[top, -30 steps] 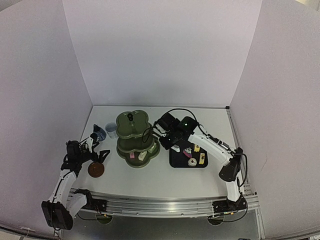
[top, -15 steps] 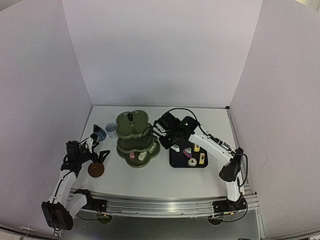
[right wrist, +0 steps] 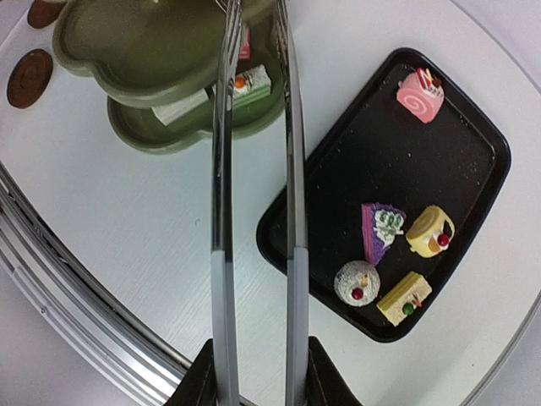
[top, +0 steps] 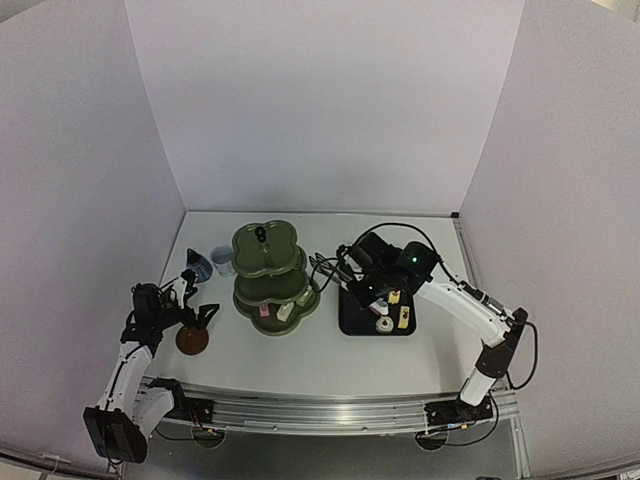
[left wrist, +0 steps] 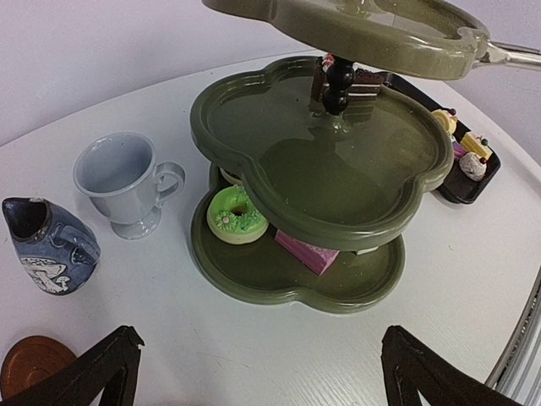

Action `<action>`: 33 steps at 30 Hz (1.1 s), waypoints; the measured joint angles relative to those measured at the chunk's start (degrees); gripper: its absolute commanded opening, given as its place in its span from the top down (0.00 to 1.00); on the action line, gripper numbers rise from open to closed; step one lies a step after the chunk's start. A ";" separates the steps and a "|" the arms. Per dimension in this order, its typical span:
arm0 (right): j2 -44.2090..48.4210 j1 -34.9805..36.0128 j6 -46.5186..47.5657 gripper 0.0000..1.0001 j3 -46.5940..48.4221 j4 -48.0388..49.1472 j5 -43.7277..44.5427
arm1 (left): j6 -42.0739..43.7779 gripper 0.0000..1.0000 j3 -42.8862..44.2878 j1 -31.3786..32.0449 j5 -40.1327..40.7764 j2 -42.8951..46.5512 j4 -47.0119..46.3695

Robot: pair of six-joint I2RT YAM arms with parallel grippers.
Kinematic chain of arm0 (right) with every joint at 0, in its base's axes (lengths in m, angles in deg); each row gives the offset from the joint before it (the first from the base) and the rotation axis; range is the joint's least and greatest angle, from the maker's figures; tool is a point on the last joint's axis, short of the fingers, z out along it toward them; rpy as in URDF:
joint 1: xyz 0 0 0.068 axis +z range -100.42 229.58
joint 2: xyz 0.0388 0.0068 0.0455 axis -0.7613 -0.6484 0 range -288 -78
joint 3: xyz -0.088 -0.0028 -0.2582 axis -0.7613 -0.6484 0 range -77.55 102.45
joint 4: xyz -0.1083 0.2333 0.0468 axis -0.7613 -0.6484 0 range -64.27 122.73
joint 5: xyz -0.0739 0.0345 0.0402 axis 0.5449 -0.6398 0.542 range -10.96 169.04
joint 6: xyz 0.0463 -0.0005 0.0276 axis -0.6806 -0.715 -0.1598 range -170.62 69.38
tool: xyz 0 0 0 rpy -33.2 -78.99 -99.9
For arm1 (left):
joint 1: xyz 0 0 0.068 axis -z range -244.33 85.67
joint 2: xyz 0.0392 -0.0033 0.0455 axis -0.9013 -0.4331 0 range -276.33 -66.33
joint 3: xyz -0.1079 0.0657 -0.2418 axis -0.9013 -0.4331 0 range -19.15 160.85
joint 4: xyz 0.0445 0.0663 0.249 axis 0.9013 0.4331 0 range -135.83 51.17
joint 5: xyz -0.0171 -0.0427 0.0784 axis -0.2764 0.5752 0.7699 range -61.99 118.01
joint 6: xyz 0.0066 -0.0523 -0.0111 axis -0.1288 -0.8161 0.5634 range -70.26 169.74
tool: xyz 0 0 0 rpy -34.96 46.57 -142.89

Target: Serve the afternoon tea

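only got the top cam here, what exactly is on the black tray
Observer: Five pastries sit on the black tray: a pink swirl roll, a purple wedge, a yellow roll, a white ball with a cherry, and a yellow slice.
Operator: what about the lowest level, i can barely see it
Observer: On the bottom tier of the green stand, a green doughnut lies next to a pink slice.
Operator: right gripper got anything
Observer: The right gripper is shut on the metal tongs. Nothing shows between their arms, but their tips run out of the wrist view.
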 measured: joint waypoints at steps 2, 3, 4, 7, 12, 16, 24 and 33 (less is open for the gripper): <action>2.68 -0.90 -0.35 0.72 -3.80 -0.78 0.00 | 0.26 0.00 0.00 0.00 0.07 0.69 0.43; 3.98 -1.75 -0.35 0.72 -5.79 -1.03 -0.02 | 0.32 0.00 -0.01 0.00 0.07 1.01 0.55; 5.33 -2.99 -0.32 0.72 -7.86 -1.59 0.03 | 0.34 0.01 -0.02 0.00 0.06 1.20 0.60; 8.85 -7.57 -0.12 0.72 -13.45 -3.65 0.58 | 0.35 0.01 -0.02 0.00 0.06 1.36 0.98; 11.42 -12.25 0.18 0.72 -19.46 -7.01 1.94 | 0.35 0.00 -0.02 0.00 0.06 1.36 1.43; 10.28 -12.33 0.54 0.72 -21.99 -8.32 1.93 | 0.37 0.00 -0.02 0.00 0.06 1.36 1.43; 6.47 -12.53 1.67 0.71 -22.52 -8.34 1.82 | 1.24 0.00 -0.02 0.00 0.06 1.38 1.50; 6.24 -12.92 1.92 0.70 -23.38 -8.25 1.69 | 1.66 0.00 -0.02 0.00 0.08 1.92 2.09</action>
